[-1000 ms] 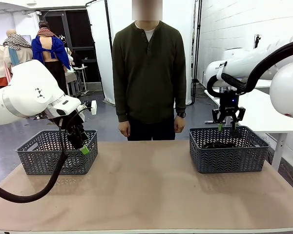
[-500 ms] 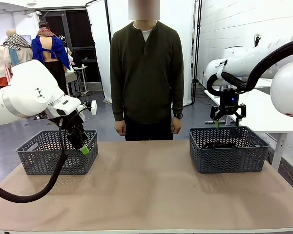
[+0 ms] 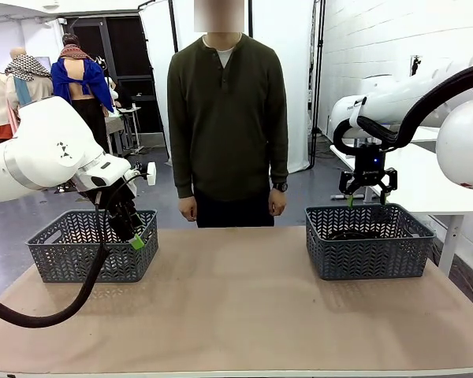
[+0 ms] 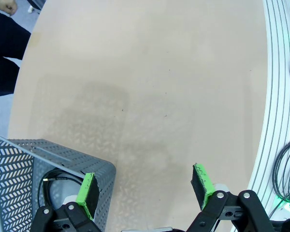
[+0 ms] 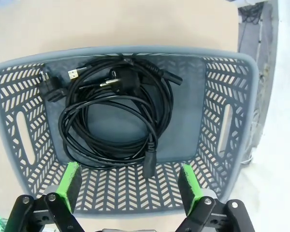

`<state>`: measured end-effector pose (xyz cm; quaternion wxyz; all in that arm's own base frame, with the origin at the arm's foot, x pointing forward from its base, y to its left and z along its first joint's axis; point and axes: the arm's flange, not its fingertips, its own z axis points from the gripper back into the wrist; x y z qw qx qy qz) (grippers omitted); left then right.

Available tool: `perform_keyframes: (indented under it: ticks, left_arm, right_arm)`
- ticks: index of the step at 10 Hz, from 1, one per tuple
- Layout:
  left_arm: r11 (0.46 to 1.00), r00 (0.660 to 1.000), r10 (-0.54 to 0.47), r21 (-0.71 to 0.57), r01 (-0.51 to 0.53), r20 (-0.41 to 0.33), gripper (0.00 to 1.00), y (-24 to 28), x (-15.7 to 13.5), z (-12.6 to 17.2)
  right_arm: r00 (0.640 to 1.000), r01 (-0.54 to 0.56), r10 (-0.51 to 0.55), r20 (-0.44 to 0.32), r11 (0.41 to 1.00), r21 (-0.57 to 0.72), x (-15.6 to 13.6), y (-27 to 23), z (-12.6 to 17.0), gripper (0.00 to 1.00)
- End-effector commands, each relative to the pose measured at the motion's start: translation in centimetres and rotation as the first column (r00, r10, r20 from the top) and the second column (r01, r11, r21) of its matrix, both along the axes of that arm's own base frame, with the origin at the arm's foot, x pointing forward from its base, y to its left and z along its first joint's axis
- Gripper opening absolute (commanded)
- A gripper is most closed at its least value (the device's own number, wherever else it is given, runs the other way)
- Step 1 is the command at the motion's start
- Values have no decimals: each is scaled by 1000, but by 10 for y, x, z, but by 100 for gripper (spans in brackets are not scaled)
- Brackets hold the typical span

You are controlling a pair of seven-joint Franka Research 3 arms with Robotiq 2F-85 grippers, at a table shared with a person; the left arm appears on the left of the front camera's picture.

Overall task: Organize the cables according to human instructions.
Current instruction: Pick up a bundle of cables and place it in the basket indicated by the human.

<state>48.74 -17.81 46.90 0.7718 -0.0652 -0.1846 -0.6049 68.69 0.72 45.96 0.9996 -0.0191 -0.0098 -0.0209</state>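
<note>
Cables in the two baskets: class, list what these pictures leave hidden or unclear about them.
- Right basket, right wrist view: the cables overlap in one tangle, so their number cannot be counted.
- Right basket, front view: the wall hides nearly all the contents.
- Left basket, left wrist view: the picture's edge and the left gripper cut off the cable inside.

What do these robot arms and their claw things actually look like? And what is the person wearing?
Both arms are glossy white with rounded joints, and a thick black ribbed hose loops along each. The left end effector and right end effector are black, each with two fingers tipped in bright green pads. The person wears a dark olive long-sleeved buttoned top over a white shirt, plus a wristwatch.
</note>
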Motion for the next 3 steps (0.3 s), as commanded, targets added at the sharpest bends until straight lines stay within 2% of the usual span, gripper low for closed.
perform_keyframes:
  ticks: [1,3]
  left_arm:
    - [1000,1000,2,1,-2,1,100,0,0,1]
    - [1000,1000,2,1,-2,1,100,0,0,1]
  right_arm:
    - [1000,-16,16,3,1000,0,0,-1,0,100]
    - [1000,-16,16,3,1000,0,0,-1,0,100]
